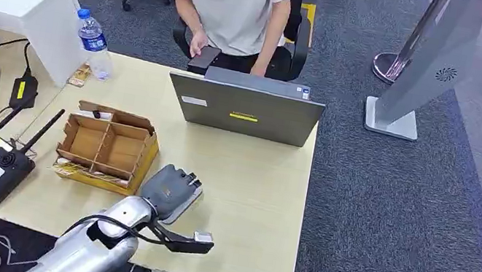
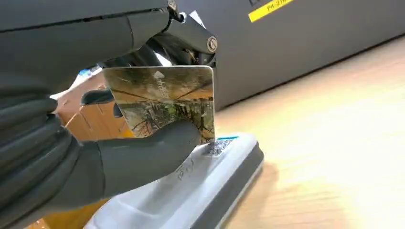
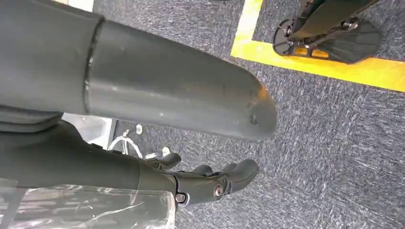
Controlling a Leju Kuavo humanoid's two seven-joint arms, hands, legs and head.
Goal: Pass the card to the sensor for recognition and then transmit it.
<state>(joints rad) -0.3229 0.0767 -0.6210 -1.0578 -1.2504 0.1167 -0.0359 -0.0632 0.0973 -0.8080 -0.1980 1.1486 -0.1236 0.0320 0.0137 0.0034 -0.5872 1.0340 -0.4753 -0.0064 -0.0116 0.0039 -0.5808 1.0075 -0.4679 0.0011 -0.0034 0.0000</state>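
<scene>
Left hand (image 2: 95, 157) pinches the card (image 2: 162, 102) between thumb and fingers, face toward the wrist cam, lower edge just above the grey-white sensor (image 2: 200, 191), prob. so the reader can pick it up; contact can't be confirmed, view too close. In head view the same hand (image 1: 170, 191) sits at lower centre of the frame, over the sensor on the table (image 1: 251, 189). Right hand (image 3: 210, 183) hangs over carpet, fingers loosely apart, holding nothing. Cardboard box (image 1: 107, 147), centre-left in head view, has dividers; the two large compartments look empty. Person (image 1: 224, 0) sits at upper centre behind the laptop (image 1: 243, 107), likely the one to receive the card.
</scene>
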